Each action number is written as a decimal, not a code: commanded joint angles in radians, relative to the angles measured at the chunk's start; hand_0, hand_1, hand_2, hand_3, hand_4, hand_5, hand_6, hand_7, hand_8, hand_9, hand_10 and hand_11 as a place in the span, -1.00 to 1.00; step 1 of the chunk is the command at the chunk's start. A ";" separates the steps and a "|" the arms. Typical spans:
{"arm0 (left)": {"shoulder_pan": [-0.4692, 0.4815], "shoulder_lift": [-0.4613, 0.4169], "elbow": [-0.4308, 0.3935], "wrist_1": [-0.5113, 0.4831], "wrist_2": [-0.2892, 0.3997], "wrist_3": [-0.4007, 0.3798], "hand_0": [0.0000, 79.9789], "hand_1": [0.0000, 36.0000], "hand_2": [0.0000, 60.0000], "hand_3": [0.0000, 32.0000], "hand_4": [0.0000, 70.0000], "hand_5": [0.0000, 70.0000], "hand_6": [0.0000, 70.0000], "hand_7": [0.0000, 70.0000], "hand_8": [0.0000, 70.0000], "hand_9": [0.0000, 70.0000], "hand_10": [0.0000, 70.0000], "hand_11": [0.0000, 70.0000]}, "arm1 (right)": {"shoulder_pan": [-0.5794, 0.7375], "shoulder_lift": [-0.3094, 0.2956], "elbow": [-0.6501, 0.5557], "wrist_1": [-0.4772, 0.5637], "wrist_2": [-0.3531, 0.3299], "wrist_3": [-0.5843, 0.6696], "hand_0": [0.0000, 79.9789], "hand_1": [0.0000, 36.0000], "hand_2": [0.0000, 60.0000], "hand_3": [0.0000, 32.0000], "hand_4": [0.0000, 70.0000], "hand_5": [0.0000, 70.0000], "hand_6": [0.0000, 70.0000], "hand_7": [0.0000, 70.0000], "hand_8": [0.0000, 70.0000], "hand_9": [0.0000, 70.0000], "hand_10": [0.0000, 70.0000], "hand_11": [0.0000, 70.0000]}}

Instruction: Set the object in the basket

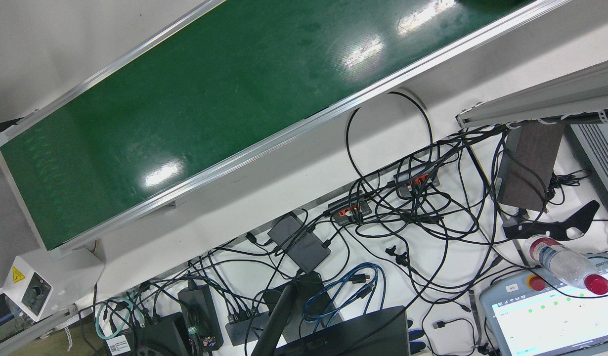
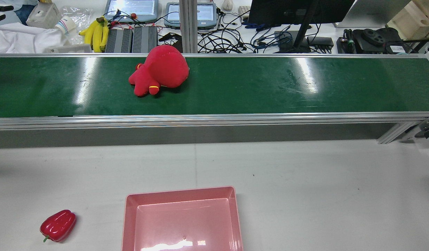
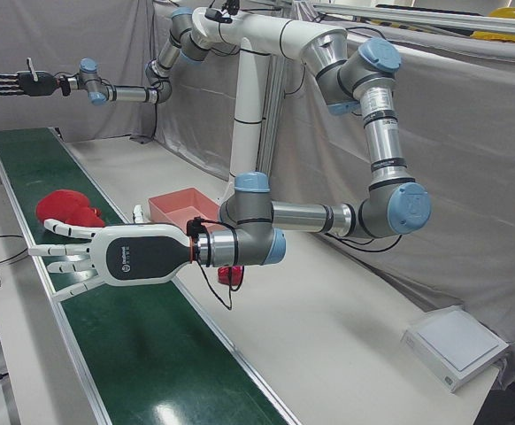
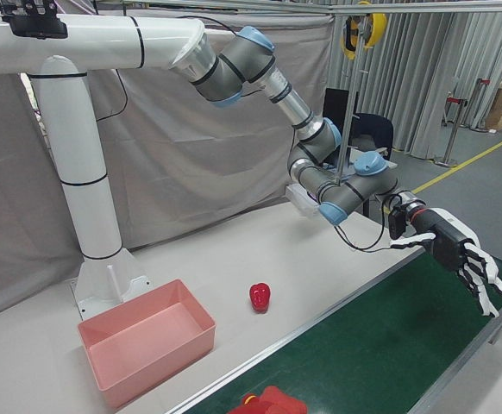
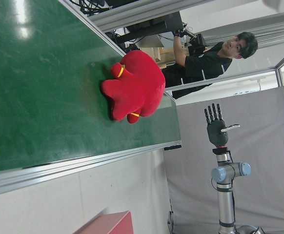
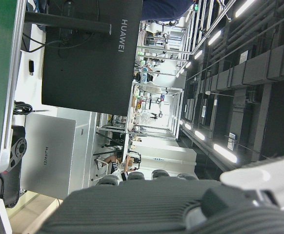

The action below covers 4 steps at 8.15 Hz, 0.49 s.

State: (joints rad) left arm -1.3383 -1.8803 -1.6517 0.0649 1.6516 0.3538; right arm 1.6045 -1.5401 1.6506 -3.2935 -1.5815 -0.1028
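Observation:
A red plush toy lies on the green conveyor belt, left of centre. A red bell pepper lies on the white table left of the empty pink basket. My left hand is open, fingers spread, held level over the belt a short way from the plush, apart from it. It also shows in the right-front view. My right hand is open and raised high over the belt's far end. The left hand view shows the plush and the right hand.
Behind the belt a bench holds bananas, pendants, a monitor stand and tangled cables. A person stands beyond the belt. The arm pedestal stands behind the basket.

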 commanded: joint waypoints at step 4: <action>0.002 -0.005 -0.057 0.053 -0.003 0.089 0.44 -0.12 -1.00 0.41 -0.95 -0.18 -0.89 -0.76 -0.59 -0.61 -0.93 -0.84 | 0.000 0.000 0.000 0.000 0.000 0.000 -1.00 -1.00 -1.00 -1.00 -1.00 -1.00 -1.00 -1.00 -1.00 -1.00 -1.00 -1.00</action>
State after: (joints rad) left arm -1.3370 -1.8855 -1.6662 0.0752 1.6506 0.3867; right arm 1.6045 -1.5401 1.6505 -3.2935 -1.5815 -0.1028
